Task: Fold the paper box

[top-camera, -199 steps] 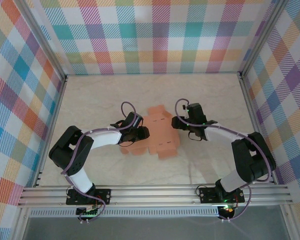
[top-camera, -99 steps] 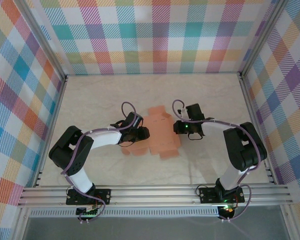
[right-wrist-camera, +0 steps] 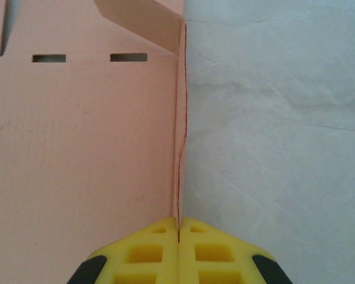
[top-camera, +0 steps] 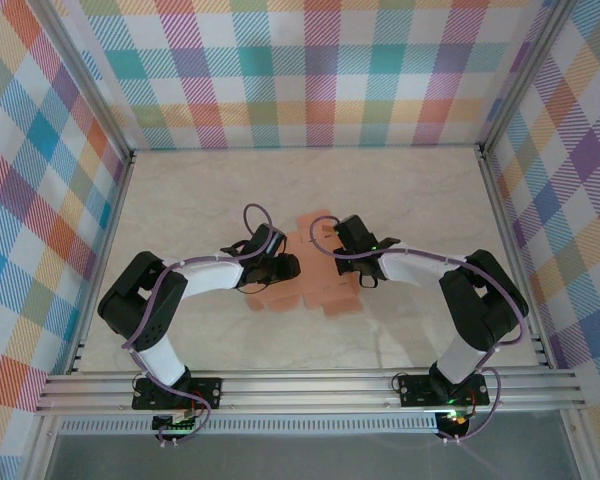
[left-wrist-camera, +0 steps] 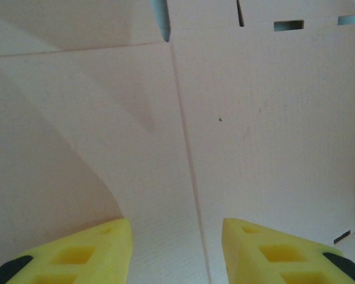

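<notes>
The paper box (top-camera: 325,288) is a flat salmon-orange die-cut sheet lying in the middle of the table. In the left wrist view a crease line runs down the paper box (left-wrist-camera: 254,118). My left gripper (top-camera: 283,268) rests over the sheet's left part. The left gripper (left-wrist-camera: 176,254) is open, its yellow fingertips (left-wrist-camera: 100,248) apart on either side of that crease. My right gripper (top-camera: 348,250) is at the sheet's right edge. There the right gripper (right-wrist-camera: 178,229) is shut on a thin upright edge of the paper box (right-wrist-camera: 83,148), seen edge-on. Two slots and a bent flap show farther along that edge.
The pale marble-patterned table (top-camera: 180,200) has plaid walls on three sides. An aluminium rail (top-camera: 310,385) runs along the near edge by the arm bases. Bare tabletop (right-wrist-camera: 272,118) lies just right of the sheet's edge.
My right gripper has swung left from beside the sheet onto its right edge and shut on it. The left gripper has stayed in place, still open.
</notes>
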Robot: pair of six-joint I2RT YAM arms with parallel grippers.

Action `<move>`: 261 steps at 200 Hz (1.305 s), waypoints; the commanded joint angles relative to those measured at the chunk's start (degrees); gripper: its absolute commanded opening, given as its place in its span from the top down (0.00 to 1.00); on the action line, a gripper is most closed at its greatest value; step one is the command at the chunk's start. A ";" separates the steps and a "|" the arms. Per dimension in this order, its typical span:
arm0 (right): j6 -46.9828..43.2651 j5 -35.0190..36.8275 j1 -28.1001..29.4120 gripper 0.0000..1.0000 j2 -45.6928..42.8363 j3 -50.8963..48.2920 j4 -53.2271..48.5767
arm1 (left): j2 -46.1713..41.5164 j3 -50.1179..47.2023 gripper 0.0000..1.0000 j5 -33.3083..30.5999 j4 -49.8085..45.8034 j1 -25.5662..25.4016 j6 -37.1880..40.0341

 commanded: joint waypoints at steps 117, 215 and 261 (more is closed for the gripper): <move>-4.98 -8.98 -5.37 1.00 -4.52 -2.83 3.54 | -2.84 13.69 0.07 -4.66 -8.16 2.19 7.15; -8.79 -11.71 -5.36 1.00 -6.14 -6.34 9.30 | 22.23 51.78 0.16 10.15 -29.56 2.31 3.87; -9.24 -11.17 -5.33 1.00 -7.43 -7.20 8.99 | 32.34 64.17 0.39 15.64 -35.83 0.48 4.14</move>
